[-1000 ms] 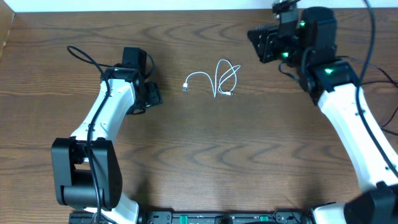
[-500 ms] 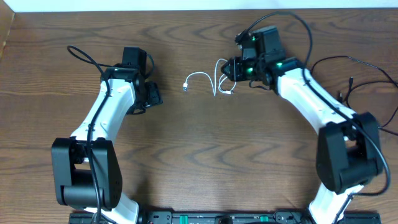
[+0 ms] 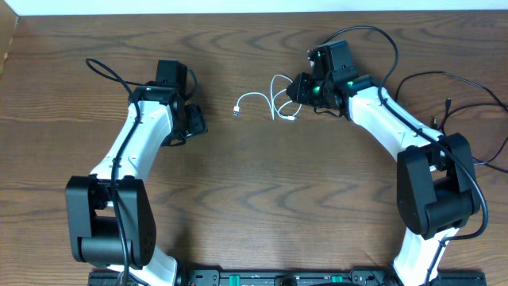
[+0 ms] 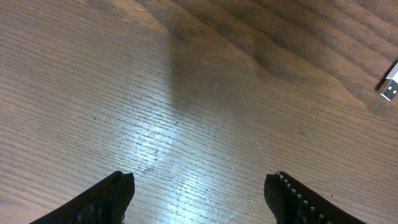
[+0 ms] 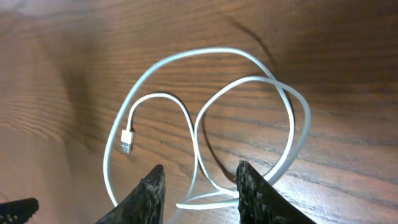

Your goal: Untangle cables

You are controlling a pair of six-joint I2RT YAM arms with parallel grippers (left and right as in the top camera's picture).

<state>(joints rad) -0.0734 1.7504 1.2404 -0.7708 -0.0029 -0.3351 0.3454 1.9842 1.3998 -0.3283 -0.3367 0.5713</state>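
The white cable (image 3: 276, 101) lies in loose overlapping loops at the table's back middle, with one plug (image 3: 236, 111) pointing to the front. My right gripper (image 3: 298, 87) is low over its right-hand loops. In the right wrist view the loops (image 5: 205, 106) spread in front of the fingers, a plug (image 5: 127, 140) lies at the left, and strands pass between the open jaws of the gripper (image 5: 200, 193). A thin black cord (image 3: 449, 103) lies at the far right. My left gripper (image 3: 194, 121) is open and empty over bare wood (image 4: 202, 186), left of the white plug (image 4: 388, 89).
The wooden table (image 3: 254, 199) fills the view. Thick black arm wires loop at the back left (image 3: 107, 73) and above the right arm (image 3: 373, 36). A pale wall edge runs along the back.
My right arm came down from higher up toward the white cable, and the cable's loops shifted slightly. The left arm has not moved.
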